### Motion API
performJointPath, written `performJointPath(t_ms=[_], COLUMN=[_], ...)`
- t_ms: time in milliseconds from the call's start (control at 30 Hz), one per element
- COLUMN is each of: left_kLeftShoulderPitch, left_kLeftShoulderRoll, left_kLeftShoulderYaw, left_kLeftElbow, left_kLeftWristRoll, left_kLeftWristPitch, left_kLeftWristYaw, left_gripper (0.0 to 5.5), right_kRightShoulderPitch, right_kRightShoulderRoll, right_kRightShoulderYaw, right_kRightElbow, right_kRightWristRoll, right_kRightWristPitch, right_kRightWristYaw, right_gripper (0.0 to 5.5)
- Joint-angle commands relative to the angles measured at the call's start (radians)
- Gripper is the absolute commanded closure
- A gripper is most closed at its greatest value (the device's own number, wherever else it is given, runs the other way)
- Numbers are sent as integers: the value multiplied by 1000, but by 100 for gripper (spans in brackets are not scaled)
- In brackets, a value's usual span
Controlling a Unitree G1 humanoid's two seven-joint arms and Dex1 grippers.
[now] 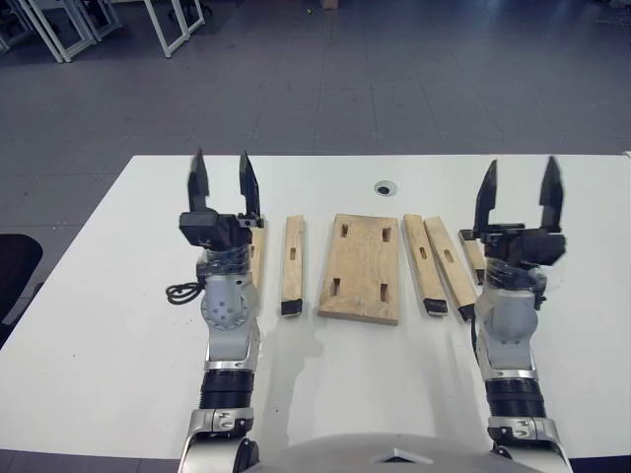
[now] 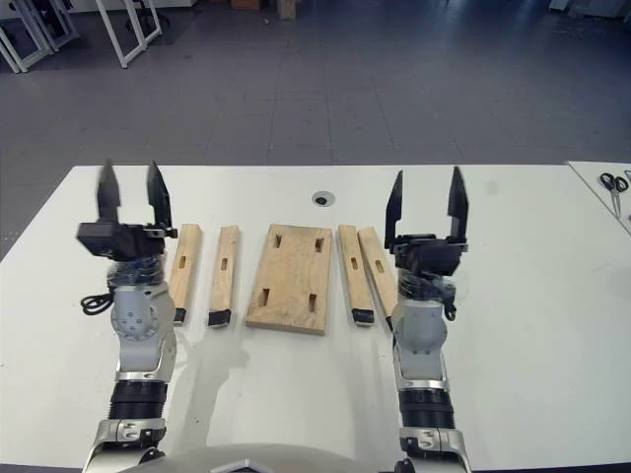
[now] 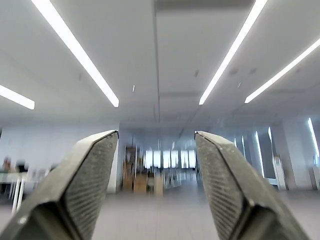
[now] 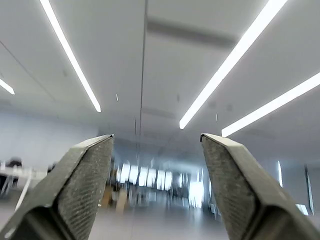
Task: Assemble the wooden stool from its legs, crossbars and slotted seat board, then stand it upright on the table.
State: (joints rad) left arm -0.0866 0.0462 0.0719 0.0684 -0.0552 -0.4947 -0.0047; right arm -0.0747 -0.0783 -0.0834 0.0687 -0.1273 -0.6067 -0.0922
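Note:
The slotted seat board [image 1: 362, 268] lies flat in the middle of the white table [image 1: 118, 335]. Two wooden bars lie left of it: one [image 1: 293, 264] in plain sight, the other [image 2: 186, 258] partly behind my left arm. Right of the board lie two slotted bars [image 1: 424, 261] [image 1: 449, 264], and a shorter piece [image 1: 474, 258] shows beside my right arm. My left gripper [image 1: 222, 169] and right gripper [image 1: 520, 177] are raised above the table, fingers pointing up, both open and empty. The wrist views show the left gripper [image 3: 155, 135] and right gripper [image 4: 156, 137] spread against the ceiling.
A black cable [image 1: 182, 291] lies by the left arm. A round grommet hole [image 1: 385, 187] sits behind the board. Scissors [image 2: 613, 182] rest on a neighbouring table at the right. A black chair [image 1: 15, 266] stands off the left edge.

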Motion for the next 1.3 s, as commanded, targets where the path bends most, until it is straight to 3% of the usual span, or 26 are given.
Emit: performJointPath(t_ms=[33, 133, 267, 433, 567, 767, 867, 933, 1000, 1100, 1300], left_kLeftShoulderPitch=[36, 21, -51, -117, -109, -66, -44, -13, 14, 27, 12], left_kLeftShoulderRoll=[2, -27, -188, -323, -336, -302, -238, -103, 14, 87, 131], left_kLeftShoulderYaw=[-11, 1, 138, 300, 314, 262, 192, 39, -105, -162, -125], left_kLeftElbow=[-23, -34, -96, -215, -279, -303, -268, -215, -161, -139, -187], left_kLeftWristRoll=[29, -63, -527, -1201, -1436, -1500, -1335, -954, -532, -174, 99], left_kLeftWristPitch=[80, 50, 106, 209, 251, 305, 328, 304, 214, 92, 40], left_kLeftWristYaw=[4, -27, 20, 176, 220, 221, 174, 61, -12, -20, 50], left_gripper=[267, 267, 267, 267, 267, 267, 267, 267, 267, 267, 267], right_kRightShoulderPitch=[32, 18, -34, -134, -123, -93, -60, -4, 34, 48, 36], right_kRightShoulderRoll=[1, 15, 187, 282, 281, 265, 207, 59, -60, -199, -186], right_kRightShoulderYaw=[-38, -32, -150, -381, -374, -341, -271, -110, 51, 186, 157], right_kRightElbow=[-51, -62, -89, -178, -213, -230, -208, -188, -163, -131, -110], right_kRightWristRoll=[-2, 85, 648, 1266, 1363, 1372, 1251, 994, 607, 78, -15], right_kRightWristPitch=[249, 219, 278, 305, 338, 368, 428, 515, 449, 274, 260], right_kRightWristYaw=[-21, 20, 87, -41, -68, -65, -47, 57, 128, 108, 47], right_gripper=[233, 233, 233, 233, 233, 233, 233, 233, 233, 233, 233])
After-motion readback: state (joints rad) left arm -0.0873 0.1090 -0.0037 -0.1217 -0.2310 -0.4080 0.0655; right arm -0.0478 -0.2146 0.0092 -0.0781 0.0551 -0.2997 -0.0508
